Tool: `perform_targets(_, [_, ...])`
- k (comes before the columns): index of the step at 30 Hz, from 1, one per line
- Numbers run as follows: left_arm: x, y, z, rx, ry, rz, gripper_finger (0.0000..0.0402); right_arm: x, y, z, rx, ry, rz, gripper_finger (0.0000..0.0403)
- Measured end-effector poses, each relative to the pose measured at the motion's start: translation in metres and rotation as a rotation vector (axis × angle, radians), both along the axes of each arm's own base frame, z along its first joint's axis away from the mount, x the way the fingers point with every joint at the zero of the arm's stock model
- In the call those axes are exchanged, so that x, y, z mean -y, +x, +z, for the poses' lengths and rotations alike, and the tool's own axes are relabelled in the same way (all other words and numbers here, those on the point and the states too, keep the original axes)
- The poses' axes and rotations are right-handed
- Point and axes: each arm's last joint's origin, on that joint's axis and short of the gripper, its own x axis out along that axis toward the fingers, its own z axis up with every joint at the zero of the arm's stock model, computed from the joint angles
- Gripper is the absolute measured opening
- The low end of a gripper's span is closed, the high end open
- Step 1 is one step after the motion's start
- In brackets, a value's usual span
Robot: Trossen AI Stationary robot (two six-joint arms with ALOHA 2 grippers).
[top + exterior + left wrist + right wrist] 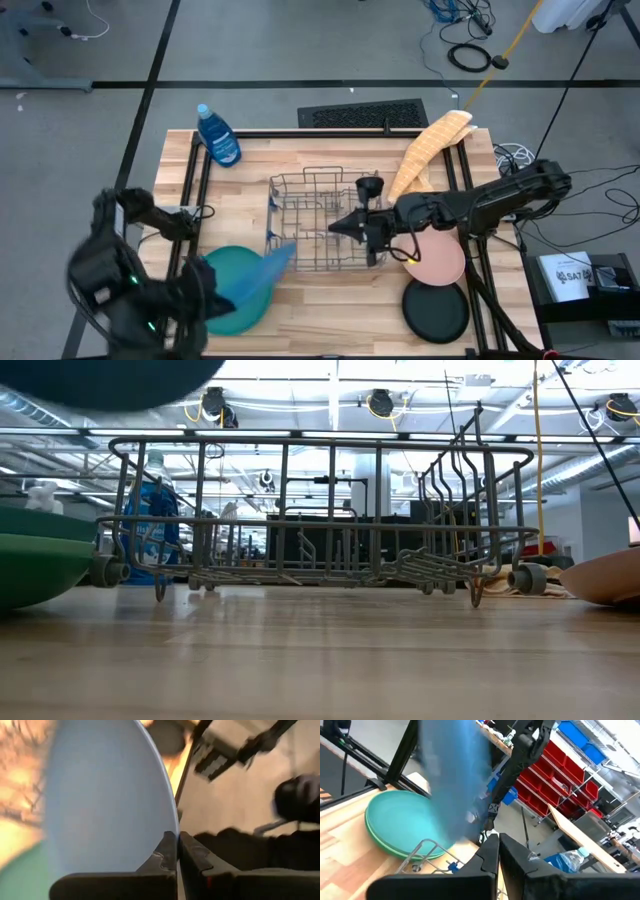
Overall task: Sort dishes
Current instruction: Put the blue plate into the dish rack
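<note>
My left gripper (210, 283) is at the table's near left, shut on a large blue plate (258, 272) that it holds up over the teal plate (232, 300). The teal plate (400, 817) lies on a green plate (395, 851) on the table. My right gripper (335, 228) hovers shut and empty over the wire dish rack (320, 225). A pink plate (437, 258) and a black plate (436, 311) lie flat at the near right. My left gripper pinches the blue plate's rim (170, 827) between its two fingers (165, 851), coming from the table's near left and slanting down. The plate is lifted clear and tilted up on edge over the teal plate, reaching out toward the rack.
A blue soap bottle (218, 135) stands at the far left corner. A yellow cloth (428, 152) lies at the far right. The rack (320, 520) fills the table's middle. Bare wood shows at the near edge between the plate stacks.
</note>
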Motion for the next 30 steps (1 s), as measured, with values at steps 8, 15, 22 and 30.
perform_targets(8, [-0.049, -0.021, 0.034, 0.311, 0.176, 0.151, 0.0, 0.001, -0.012, 0.008, -0.007, 0.034, 0.006, 0.0009])
perform_targets(15, [-0.042, -0.003, 0.015, 0.475, 0.462, 0.37, 0.0, -0.001, -0.013, 0.008, -0.007, 0.018, 0.012, 0.0008])
perform_targets(22, [-0.019, 0.003, -0.053, 0.611, 0.495, 0.497, 0.0, 0.0, -0.014, 0.009, -0.01, 0.008, 0.013, 0.0008])
perform_targets(30, [-0.016, -0.002, -0.123, 0.677, 0.403, 0.537, 0.0, 0.0, -0.014, 0.009, -0.01, -0.006, 0.017, 0.0008])
